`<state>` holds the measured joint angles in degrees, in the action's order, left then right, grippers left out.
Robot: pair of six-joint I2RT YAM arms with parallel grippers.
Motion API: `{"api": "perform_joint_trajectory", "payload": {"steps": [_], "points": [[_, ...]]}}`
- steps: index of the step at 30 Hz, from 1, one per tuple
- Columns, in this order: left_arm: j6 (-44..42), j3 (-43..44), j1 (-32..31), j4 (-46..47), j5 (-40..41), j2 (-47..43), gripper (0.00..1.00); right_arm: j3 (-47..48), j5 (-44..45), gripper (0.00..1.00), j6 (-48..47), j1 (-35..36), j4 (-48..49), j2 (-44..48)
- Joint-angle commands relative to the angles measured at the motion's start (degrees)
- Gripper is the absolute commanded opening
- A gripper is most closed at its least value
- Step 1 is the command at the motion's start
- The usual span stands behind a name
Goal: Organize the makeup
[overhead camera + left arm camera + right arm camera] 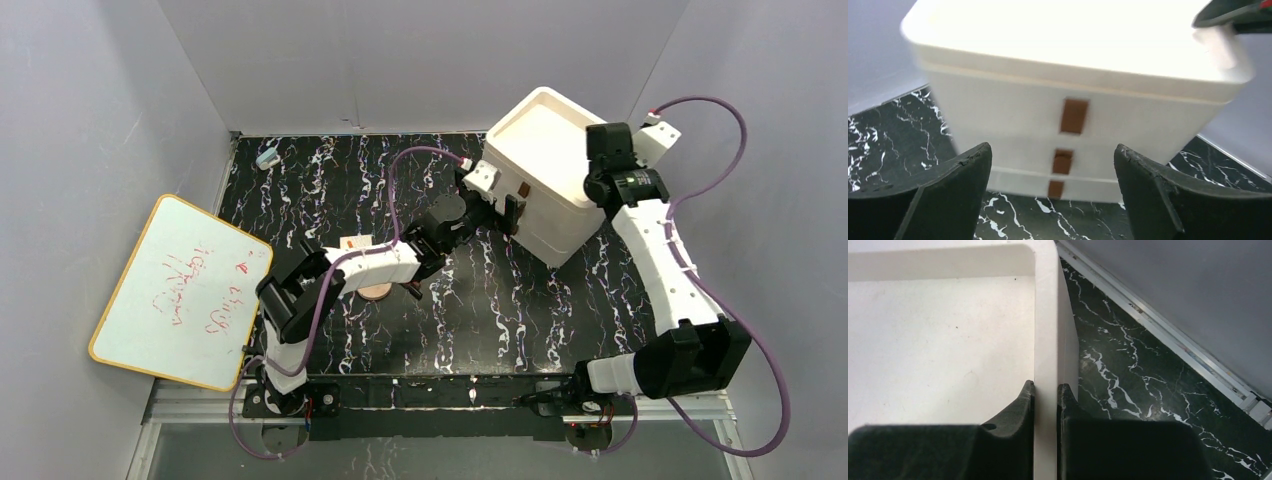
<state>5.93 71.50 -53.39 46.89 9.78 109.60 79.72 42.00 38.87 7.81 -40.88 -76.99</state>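
Observation:
The white three-drawer box (545, 150) stands at the back right. My left gripper (508, 214) is open just in front of its drawer fronts. In the left wrist view the gripper (1053, 146) faces the three brown handles, level with the middle handle (1063, 161), and holds nothing. My right gripper (597, 186) is shut on the box's right top rim (1045, 330), one finger inside and one outside. Of the makeup, a round copper-pink disc (377, 291) and a small tan flat piece (355, 242) lie partly under my left arm. The other makeup items are hidden.
A whiteboard with red writing (185, 290) leans at the left edge of the black marbled table (480, 320). A small light-blue object (267, 157) lies at the back left corner. Grey walls close in the back and sides.

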Motion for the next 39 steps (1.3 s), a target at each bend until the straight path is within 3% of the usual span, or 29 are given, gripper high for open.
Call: {"api": "perform_joint_trajectory", "payload": {"steps": [1, 10, 21, 25, 29, 33, 39], "points": [[-1.7, -2.0, -0.4, 1.1, -3.2, -4.3, 0.91, 0.9, -6.6, 0.01, 7.2, 9.4, -3.2, -0.3], [-3.4, -2.0, -0.4, -0.8, -2.9, -4.4, 0.81, 3.2, -3.1, 0.01, 10.8, 17.7, -5.3, -2.7], [-7.9, -4.1, -0.6, -1.1, 15.4, -5.4, 0.68, 3.1, -3.6, 0.01, 11.1, 19.7, -4.7, -2.9], [-9.1, -5.3, -0.6, 2.1, 18.3, -5.5, 0.66, 3.4, -3.7, 0.01, 11.1, 20.4, -4.6, -3.2], [-10.1, -6.1, -0.6, 5.1, 18.6, -5.5, 0.58, 3.4, -3.8, 0.01, 10.8, 21.0, -4.3, -3.4], [-10.6, -8.0, -0.6, 9.9, 16.8, -6.6, 0.56, 3.0, -4.1, 0.01, 10.7, 21.1, -4.1, -3.5], [-8.8, -7.3, -0.2, 11.1, 7.8, -7.4, 0.57, 2.7, -4.6, 0.01, 10.6, 21.5, -3.8, -3.9]]}}
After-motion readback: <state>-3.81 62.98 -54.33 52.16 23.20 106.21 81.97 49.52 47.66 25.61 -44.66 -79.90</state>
